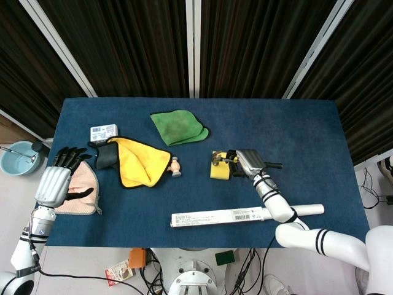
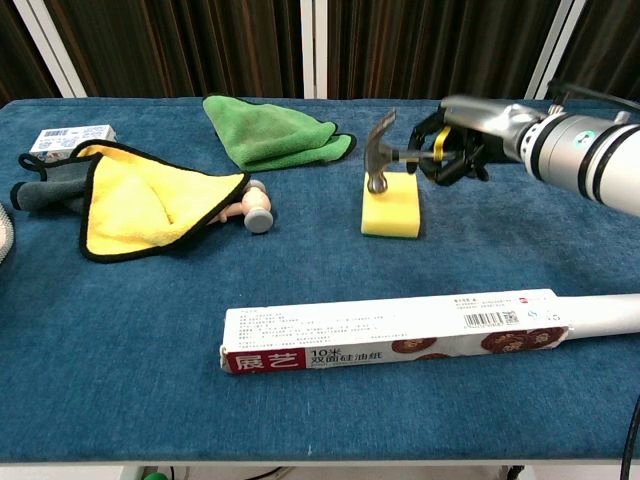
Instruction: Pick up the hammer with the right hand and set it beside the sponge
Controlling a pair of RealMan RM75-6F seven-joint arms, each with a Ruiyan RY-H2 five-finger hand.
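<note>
Gripping the hammer (image 2: pixel 383 152) handle, the right hand (image 2: pixel 462 135) fingers hold its head directly over the sponge (image 2: pixel 390 203), not beside it.

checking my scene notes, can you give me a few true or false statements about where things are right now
1. The right robot hand holds the hammer. True.
2. The hammer lies flat on the table. False: its head hangs over the yellow sponge, off the table.
3. The green cloth covers the sponge. False: it lies apart, farther back.
4. The left robot hand holds nothing. True.
5. A long box lies nearer the front edge than the sponge. True.
</note>
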